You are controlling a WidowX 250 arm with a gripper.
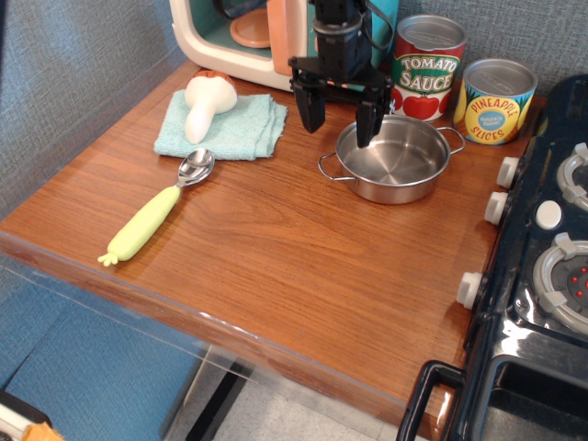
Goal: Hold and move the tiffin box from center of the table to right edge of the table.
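Observation:
The tiffin box (393,161) is a shiny shallow steel pot with two wire loop handles. It stands on the brown wooden table (276,248) toward the back right, in front of the two cans. My black gripper (340,119) is open and hangs over the pot's left rim. One fingertip (367,129) is over the inside of the pot and the other (313,117) is outside, to its left. The gripper holds nothing.
A tomato sauce can (426,67) and a pineapple can (494,100) stand behind the pot. A black toy stove (542,276) fills the right side. A toy microwave (266,37), a teal cloth (220,127) with a toy mushroom (208,101) and a spoon (158,209) lie left.

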